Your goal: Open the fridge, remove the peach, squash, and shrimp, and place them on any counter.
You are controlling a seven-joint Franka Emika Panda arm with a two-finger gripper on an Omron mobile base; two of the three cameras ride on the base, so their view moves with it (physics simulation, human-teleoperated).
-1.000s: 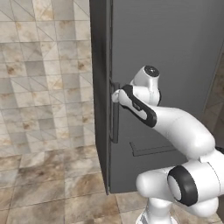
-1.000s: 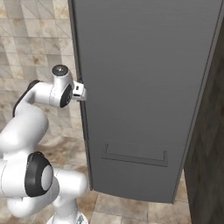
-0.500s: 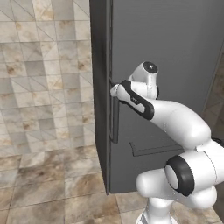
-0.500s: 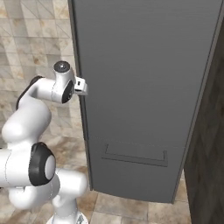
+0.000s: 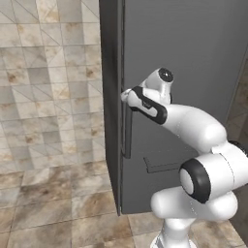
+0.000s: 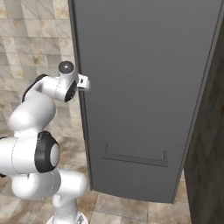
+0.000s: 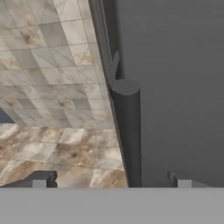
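Step in hand: opening the fridge point(image 6: 144, 87), door shut (contents hidden). Gripper point(image 7: 111, 181) stood open, fingers either side of the vertical bar handle point(image 7: 127, 131) at the door's left edge, near its top end. Next: close on handle, pull outward. Tiled wall point(image 5: 48, 72) beside; nothing obstructed.

Dark grey fridge point(image 6: 144, 87), matching bar handle point(image 7: 129, 135), mottled beige-brown tiles point(image 5: 48, 87).

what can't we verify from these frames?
- Fridge contents: the closed door hides them in both base views.
- Handle lower end: cut off at the hand view's bottom edge.
- Hand contact with the handle: left base view, too small to tell.
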